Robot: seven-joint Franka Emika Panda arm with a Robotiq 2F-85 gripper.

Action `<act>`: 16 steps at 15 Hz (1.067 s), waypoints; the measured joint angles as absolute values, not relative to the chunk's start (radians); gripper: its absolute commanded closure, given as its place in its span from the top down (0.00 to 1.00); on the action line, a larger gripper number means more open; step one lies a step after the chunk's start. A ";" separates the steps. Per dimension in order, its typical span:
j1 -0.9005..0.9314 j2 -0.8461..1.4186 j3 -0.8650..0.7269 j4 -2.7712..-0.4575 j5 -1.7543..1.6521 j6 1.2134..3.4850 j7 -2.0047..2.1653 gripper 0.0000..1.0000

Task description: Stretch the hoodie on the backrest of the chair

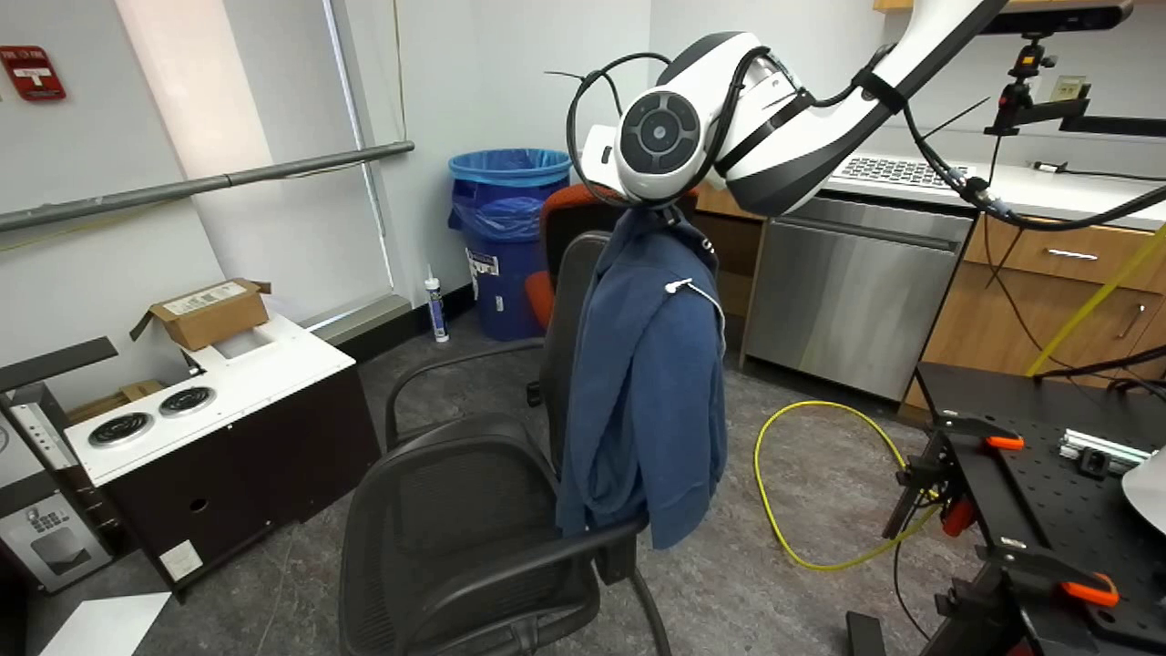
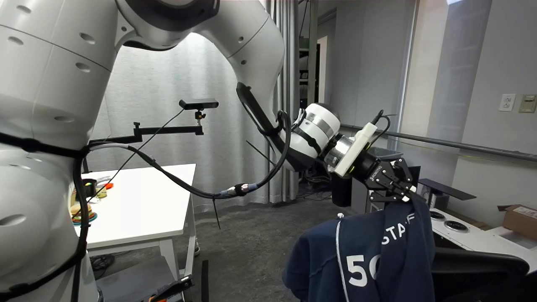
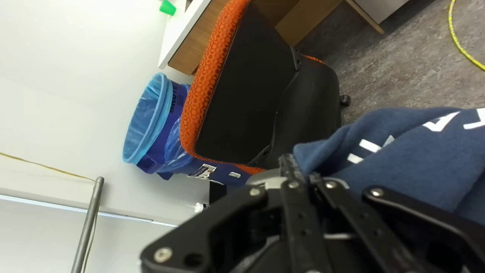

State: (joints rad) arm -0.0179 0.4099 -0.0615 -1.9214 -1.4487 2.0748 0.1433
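A white-topped, dark-sided cabinet (image 1: 282, 369) with 2 round coil burners (image 1: 187, 400) stands at left in an exterior view, followed by a round blue plastic bin (image 1: 510, 264) with a crinkled liner and a black office chair (image 1: 455, 510) with a mesh seat and curved armrests (image 1: 583, 543). An orange-trimmed, dark-backed chair (image 3: 242, 106) sits behind. To the right rises the tall, charcoal-black upright backrest (image 1: 565, 337), the soft, denim-blue fabric hoodie (image 1: 651, 383) hanging against it in loose folds, white lettering (image 2: 356, 267) and a large 5 across its cloth. The black metal end effector (image 2: 407, 195) is closed on the hoodie's top, pinching it into a peak. Farther right are a smooth stainless-steel appliance front (image 1: 847, 301) and a black, perforated bench (image 1: 1066, 510).

Open gray floor (image 1: 282, 583) lies between cabinet and office chair. In that view the backrest's rounded top edge is bare at left, hidden by cloth at right. Right of the hoodie, more open floor holds a looped yellow cable (image 1: 824, 403), near the bench's straight edge.

The hoodie's long axis runs nearly upright: gathered end up at the end effector, a sleeve pointing toward the floor, its lower end just beside the near armrest.
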 measured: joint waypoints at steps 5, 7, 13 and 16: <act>-0.017 0.410 -0.061 -1.918 -1.459 2.025 0.128 0.40; -0.016 0.410 -0.060 -1.918 -1.461 2.007 0.116 0.53; -0.015 0.410 -0.059 -1.915 -1.468 1.969 0.088 0.98; -0.013 0.410 -0.057 -1.913 -1.468 1.933 0.075 1.00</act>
